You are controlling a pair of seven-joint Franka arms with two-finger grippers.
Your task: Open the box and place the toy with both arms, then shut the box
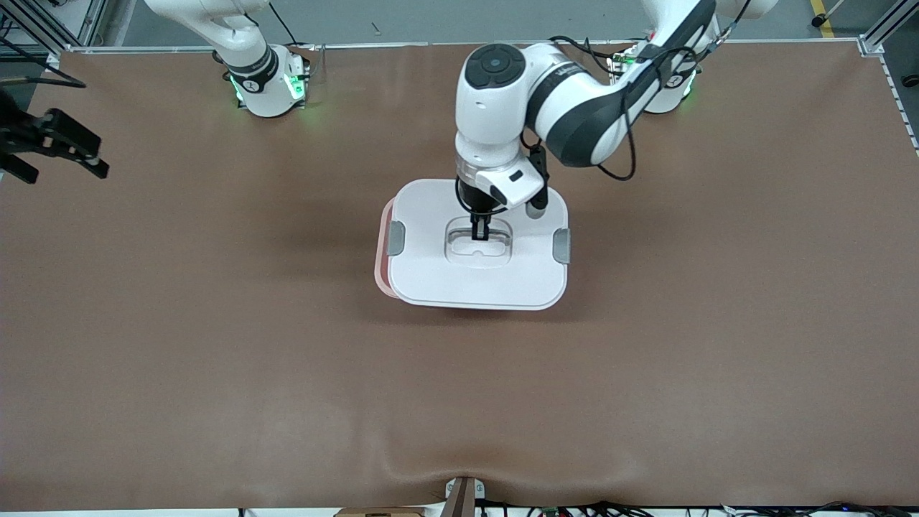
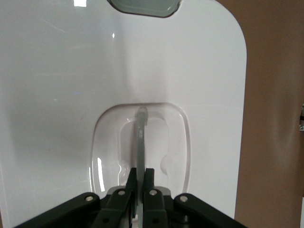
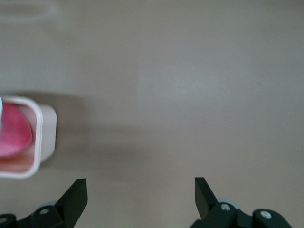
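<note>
Front view: the white rounded-rectangular plastic lid (image 1: 477, 276) sits skewed over the pinkish-red box base (image 1: 383, 276), mid-surface. Left wrist view: left gripper (image 2: 140, 183) jaws pinch the clear centre handle (image 2: 141, 137). Right wrist view: right gripper (image 3: 140, 194) moves, jaws spread, with the pink plush toy (image 3: 14, 135) inside the base.

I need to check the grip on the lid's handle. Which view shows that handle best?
The left wrist view: the clear handle fills the recess, with the left gripper shut on its thin bar. The front view shows the handle small, partly hidden by the gripper. The right wrist view misses it, showing only a box corner.
</note>
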